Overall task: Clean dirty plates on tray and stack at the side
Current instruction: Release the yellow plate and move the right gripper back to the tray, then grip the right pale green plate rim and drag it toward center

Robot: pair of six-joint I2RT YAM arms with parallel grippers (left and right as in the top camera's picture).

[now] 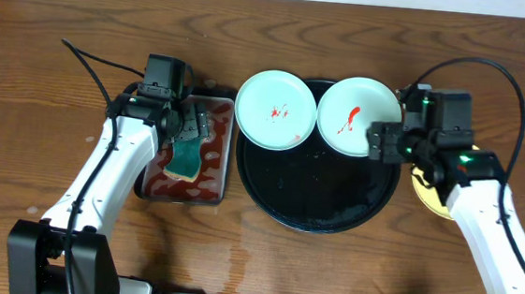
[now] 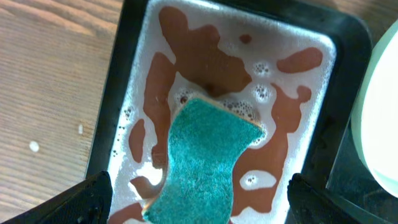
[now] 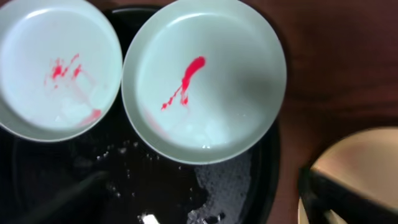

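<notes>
Two pale mint-blue dirty plates lie side by side on the back of the black tray (image 1: 316, 184). The left plate (image 1: 276, 110) (image 3: 56, 68) has scattered red spots. The right plate (image 1: 359, 116) (image 3: 205, 81) has one red streak. A pale yellow plate (image 1: 428, 196) (image 3: 367, 162) rests on the table off the tray's right edge, partly under my right arm. My right gripper (image 1: 385, 145) (image 3: 199, 211) hovers open over the tray's wet right side (image 3: 124, 186), just short of the streaked plate. My left gripper (image 1: 192, 127) (image 2: 200, 205) stands open above a green sponge (image 1: 186, 158) (image 2: 205, 162).
The sponge lies in a small rectangular black tray (image 1: 218, 176) (image 2: 124, 93) holding foamy red-brown water, left of the round tray. Foam patches (image 3: 227, 186) sit on the round tray's floor. Bare wooden table (image 1: 43, 73) spreads to the far left and along the back.
</notes>
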